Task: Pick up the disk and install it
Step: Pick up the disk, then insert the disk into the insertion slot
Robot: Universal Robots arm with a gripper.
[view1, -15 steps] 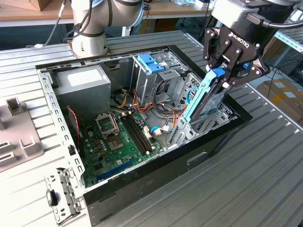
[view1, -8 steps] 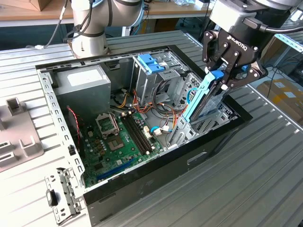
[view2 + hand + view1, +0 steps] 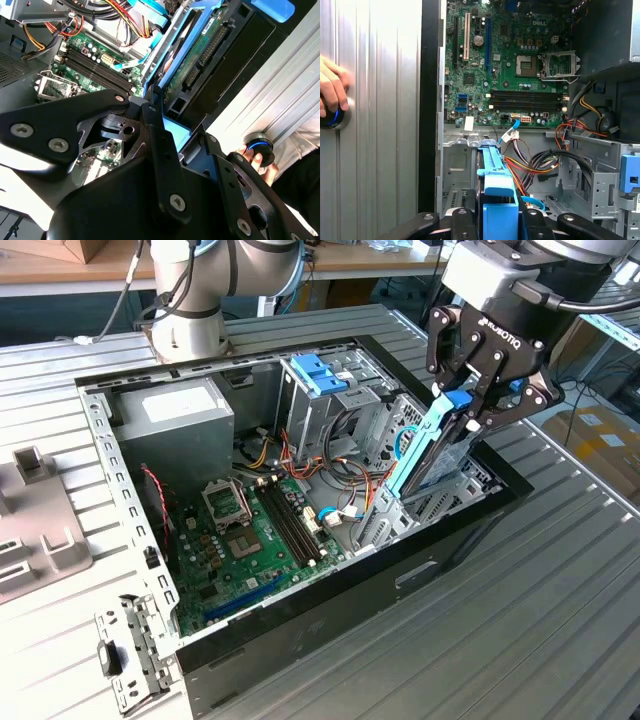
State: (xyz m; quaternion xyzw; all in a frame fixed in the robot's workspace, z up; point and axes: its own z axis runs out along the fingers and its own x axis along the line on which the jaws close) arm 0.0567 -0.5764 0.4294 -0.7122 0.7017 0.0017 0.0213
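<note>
Clamping the disk (image 3: 432,443) by its upper blue end, gripper (image 3: 470,405) jaws closed on it. Tilted, lower end inside the open computer case (image 3: 300,640) near the drive cage (image 3: 440,502).

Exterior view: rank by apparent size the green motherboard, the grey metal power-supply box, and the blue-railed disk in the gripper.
1. Green motherboard.
2. Grey metal power-supply box.
3. Blue-railed disk, seen nearly edge-on and clamped in the gripper, so its rank is unsure.

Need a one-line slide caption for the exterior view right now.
Gripper shut on the disk, holding it tilted over the open computer case near the drive bay.
</note>
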